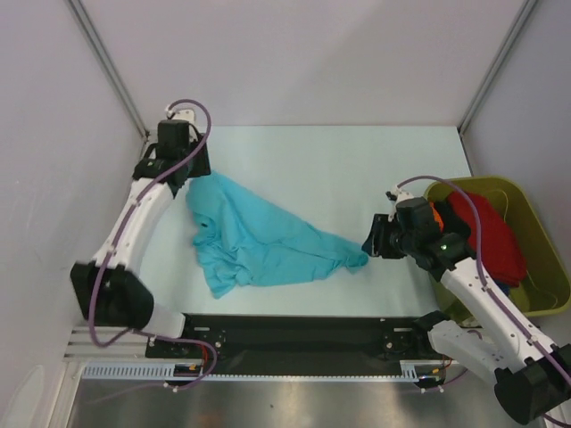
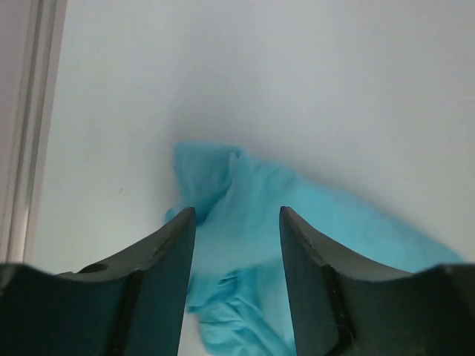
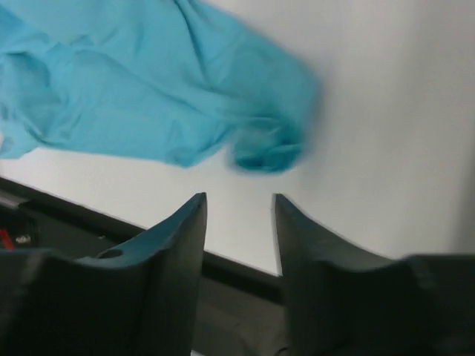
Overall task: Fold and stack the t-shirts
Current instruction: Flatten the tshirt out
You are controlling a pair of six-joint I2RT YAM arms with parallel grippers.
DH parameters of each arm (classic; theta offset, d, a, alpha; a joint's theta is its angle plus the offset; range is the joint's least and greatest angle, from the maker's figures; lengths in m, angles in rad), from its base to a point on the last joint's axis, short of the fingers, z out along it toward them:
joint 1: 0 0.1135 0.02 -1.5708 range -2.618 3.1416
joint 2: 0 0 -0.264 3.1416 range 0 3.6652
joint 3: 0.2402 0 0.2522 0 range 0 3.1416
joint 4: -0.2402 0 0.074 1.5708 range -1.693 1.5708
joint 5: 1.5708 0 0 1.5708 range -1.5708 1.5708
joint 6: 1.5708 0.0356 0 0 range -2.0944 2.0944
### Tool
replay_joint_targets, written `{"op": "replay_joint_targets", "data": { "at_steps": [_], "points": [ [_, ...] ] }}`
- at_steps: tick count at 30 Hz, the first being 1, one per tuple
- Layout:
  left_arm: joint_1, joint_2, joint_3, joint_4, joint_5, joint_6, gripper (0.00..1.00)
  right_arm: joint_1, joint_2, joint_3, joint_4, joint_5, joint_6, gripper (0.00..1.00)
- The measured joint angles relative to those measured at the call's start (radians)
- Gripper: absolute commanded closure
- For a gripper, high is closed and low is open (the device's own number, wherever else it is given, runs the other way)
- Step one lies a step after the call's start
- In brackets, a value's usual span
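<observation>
A turquoise t-shirt (image 1: 259, 239) lies crumpled and stretched across the white table, from the far left to a bunched tip near the right arm. My left gripper (image 1: 189, 175) hangs high above the shirt's far left corner (image 2: 211, 167), its jaws open and nothing between them. My right gripper (image 1: 368, 242) is open beside the shirt's right tip (image 3: 271, 152), a little apart from it, holding nothing. A red t-shirt (image 1: 489, 234) lies in the olive-green tub, with a bit of orange cloth (image 1: 437, 214) and dark blue cloth (image 1: 505, 290) showing beside it.
The olive-green tub (image 1: 535, 223) stands at the right edge of the table, under my right arm. A black rail (image 1: 294, 334) runs along the table's near edge. White walls close in the left, back and right sides.
</observation>
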Motion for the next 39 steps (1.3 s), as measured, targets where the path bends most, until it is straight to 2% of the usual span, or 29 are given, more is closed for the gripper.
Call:
{"op": "replay_joint_targets", "data": {
  "at_steps": [3,4,5,6,9,12,13,14,16,19,22,24,25,26,29,33,34,39],
  "points": [
    [0.032,0.168,0.01,-0.005,0.003,0.0,0.34,0.003,0.01,-0.026,-0.033,-0.023,-0.004,0.39],
    [0.036,0.203,0.015,-0.009,0.003,0.0,0.12,-0.001,0.025,-0.024,-0.041,-0.026,-0.004,0.31],
    [0.038,0.216,0.018,-0.011,0.002,0.003,0.07,-0.003,0.047,-0.016,-0.047,-0.026,-0.002,0.27],
    [0.038,0.219,0.019,-0.014,0.004,-0.004,0.06,-0.005,0.077,-0.005,-0.053,-0.026,-0.002,0.24],
    [0.036,0.18,0.045,-0.022,0.026,-0.024,0.09,-0.008,0.165,0.033,-0.062,-0.026,-0.002,0.23],
    [0.025,0.072,0.018,-0.016,0.089,-0.055,0.18,-0.008,0.248,0.066,-0.057,-0.026,0.014,0.3],
    [0.015,0.019,-0.016,-0.017,0.108,-0.067,0.22,-0.008,0.269,0.071,-0.055,-0.026,0.021,0.35],
    [0.0,-0.031,-0.058,-0.017,0.131,-0.082,0.24,-0.008,0.292,0.073,-0.054,-0.026,0.031,0.35],
    [-0.034,-0.143,-0.173,-0.019,0.182,-0.118,0.27,-0.005,0.323,0.071,-0.054,-0.026,0.049,0.31],
    [-0.074,-0.267,-0.345,-0.032,0.252,-0.177,0.3,-0.006,0.336,0.057,-0.037,-0.034,0.061,0.3],
    [-0.083,-0.309,-0.472,-0.057,0.304,-0.23,0.34,-0.013,0.363,0.056,-0.024,-0.04,0.064,0.41],
    [-0.084,-0.295,-0.504,-0.076,0.326,-0.252,0.37,-0.016,0.402,0.061,-0.02,-0.047,0.067,0.43],
    [-0.084,-0.288,-0.508,-0.087,0.33,-0.261,0.45,-0.016,0.422,0.062,-0.019,-0.05,0.069,0.43],
    [-0.084,-0.284,-0.509,-0.105,0.322,-0.278,0.46,-0.013,0.44,0.061,-0.018,-0.051,0.069,0.43],
    [-0.084,-0.292,-0.506,-0.163,0.256,-0.327,0.44,-0.007,0.468,0.061,-0.013,-0.051,0.069,0.42],
    [-0.051,-0.326,-0.512,-0.295,0.16,-0.475,0.46,-0.001,0.496,0.067,-0.002,-0.052,0.068,0.43],
    [-0.035,-0.34,-0.526,-0.317,0.149,-0.518,0.49,0.0,0.507,0.071,0.002,-0.052,0.067,0.44],
    [0.019,-0.395,-0.683,-0.406,0.169,-0.722,0.49,0.0,0.524,0.077,0.01,-0.052,0.063,0.46]
  ]
}}
